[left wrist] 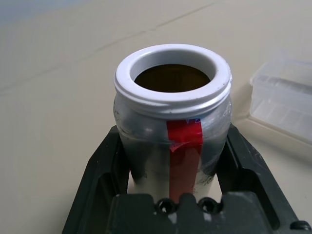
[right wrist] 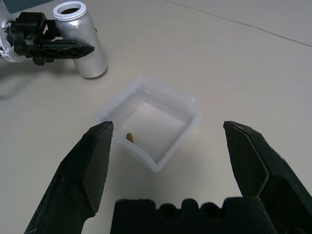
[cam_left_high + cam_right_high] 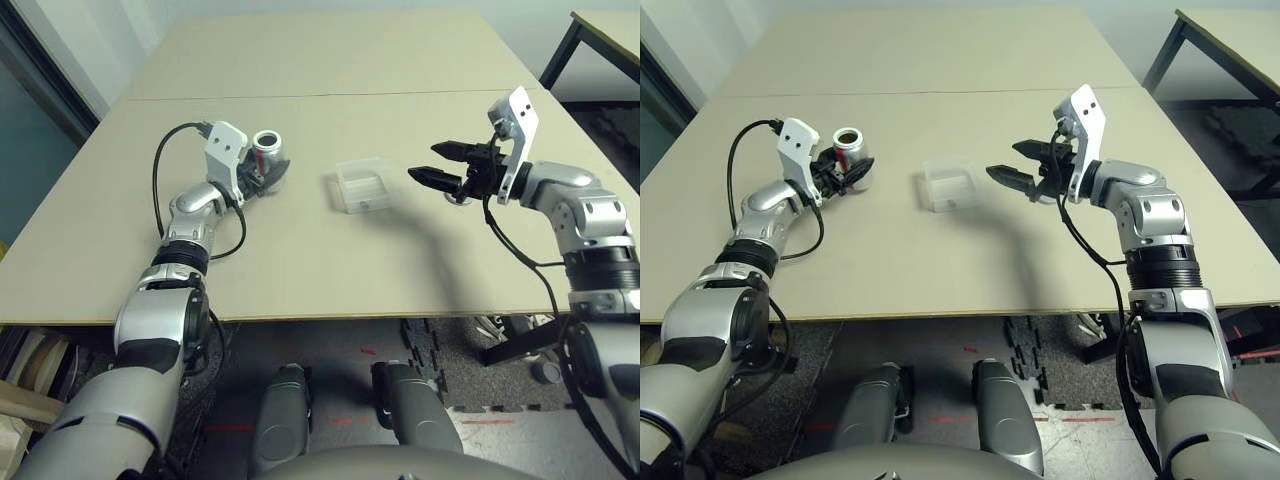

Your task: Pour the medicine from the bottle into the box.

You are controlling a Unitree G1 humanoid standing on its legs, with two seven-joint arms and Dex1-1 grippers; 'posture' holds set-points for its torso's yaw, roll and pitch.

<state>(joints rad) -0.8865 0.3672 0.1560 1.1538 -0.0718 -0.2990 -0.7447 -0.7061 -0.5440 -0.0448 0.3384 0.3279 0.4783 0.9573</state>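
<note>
Left gripper [image 1: 173, 128] gripping uncapped silver bottle [image 2: 84, 33] upright, presumably guarding contents; right gripper [image 2: 168, 124] spreading fingers wide, leaving clear plastic box [image 2: 177, 145] accessible, brown pill [image 2: 129, 137] lying inside

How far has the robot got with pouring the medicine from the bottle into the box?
The bottle already has its cap off, and the left gripper grips it, upright. One small brown piece lies in the box, so some pouring may have happened. The right gripper is open and empty. Any tipping of the bottle over the box is not under way; whether more medicine remains inside, I can't tell.
</note>
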